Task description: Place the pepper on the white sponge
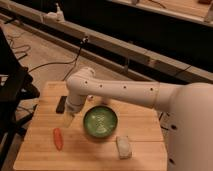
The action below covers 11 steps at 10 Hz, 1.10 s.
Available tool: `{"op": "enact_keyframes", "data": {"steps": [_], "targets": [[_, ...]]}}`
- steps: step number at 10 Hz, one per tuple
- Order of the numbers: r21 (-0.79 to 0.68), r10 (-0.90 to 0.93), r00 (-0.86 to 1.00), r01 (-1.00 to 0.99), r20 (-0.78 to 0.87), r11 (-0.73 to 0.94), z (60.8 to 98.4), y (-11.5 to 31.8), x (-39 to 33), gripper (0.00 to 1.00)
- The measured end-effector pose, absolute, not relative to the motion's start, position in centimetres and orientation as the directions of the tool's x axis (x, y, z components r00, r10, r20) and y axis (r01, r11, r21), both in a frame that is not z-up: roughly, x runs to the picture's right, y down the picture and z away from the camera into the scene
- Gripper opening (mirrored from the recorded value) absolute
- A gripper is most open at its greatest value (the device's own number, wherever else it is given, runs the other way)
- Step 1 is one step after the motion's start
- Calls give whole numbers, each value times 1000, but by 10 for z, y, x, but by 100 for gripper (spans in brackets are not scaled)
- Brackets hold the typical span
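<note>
The pepper (58, 138) is a small orange-red tapered vegetable lying on the wooden table (35, 150) at the front left. The white sponge (123, 147) is a pale block at the front, right of the green plate (100, 121). My white arm reaches in from the right and bends down over the table's left half. My gripper (68, 119) hangs at its end, just above and to the right of the pepper, left of the plate, apart from both.
A dark flat object (61, 104) lies on the table behind the gripper. A dark stand (12, 85) is at the left edge. Cables run across the floor behind the table, and a long rail (115, 47) crosses the background.
</note>
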<state>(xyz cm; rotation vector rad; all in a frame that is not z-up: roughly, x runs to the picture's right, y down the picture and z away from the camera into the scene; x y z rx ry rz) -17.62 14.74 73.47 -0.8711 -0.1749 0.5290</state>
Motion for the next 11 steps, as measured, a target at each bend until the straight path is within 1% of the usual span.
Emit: {"op": "enact_keyframes", "data": {"steps": [2,5,11], "targets": [[-773,516,850,-396,-104,496,751,157,-190,65],[-749,479,866,-413,-146,518,769,172,-206,65],[-751,406,892,-404,-199,522,784,214,-233,65]]}}
